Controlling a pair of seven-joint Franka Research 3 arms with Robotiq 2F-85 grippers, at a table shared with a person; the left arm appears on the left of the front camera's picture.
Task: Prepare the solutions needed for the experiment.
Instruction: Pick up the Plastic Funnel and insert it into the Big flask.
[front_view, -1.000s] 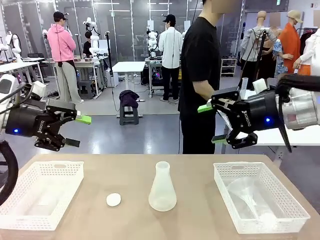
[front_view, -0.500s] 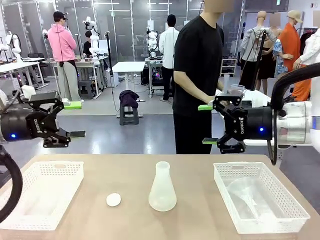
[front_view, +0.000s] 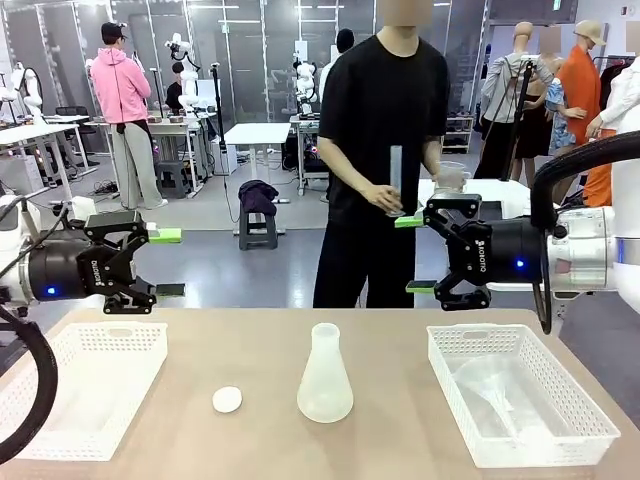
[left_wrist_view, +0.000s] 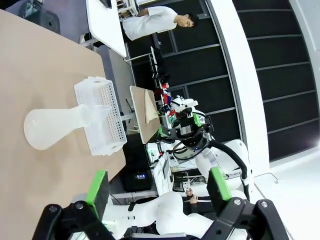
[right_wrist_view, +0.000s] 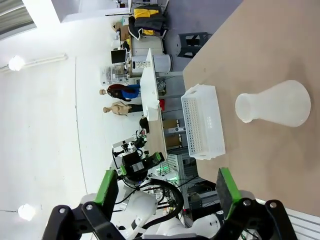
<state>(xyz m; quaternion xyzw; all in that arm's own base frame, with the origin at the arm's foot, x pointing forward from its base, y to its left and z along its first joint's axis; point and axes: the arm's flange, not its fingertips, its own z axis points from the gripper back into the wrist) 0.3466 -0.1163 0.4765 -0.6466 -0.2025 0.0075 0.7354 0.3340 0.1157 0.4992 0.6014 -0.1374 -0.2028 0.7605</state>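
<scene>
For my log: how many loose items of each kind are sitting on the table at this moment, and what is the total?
White baskets: 2, the left basket and the right basket
Frosted conical flask: 1
Small round white cap: 1
Total: 4, leaving out the faint translucent labware lying in the right basket, which is too unclear to tally.

I counted one conical flask (front_view: 325, 378), one round white cap (front_view: 227, 399) and two white baskets on the worktop (front_view: 395, 450): the left basket (front_view: 115, 330) and the right basket (front_view: 480, 331). My grippers numbered two: left gripper (front_view: 172, 263), right gripper (front_view: 410, 253).
</scene>
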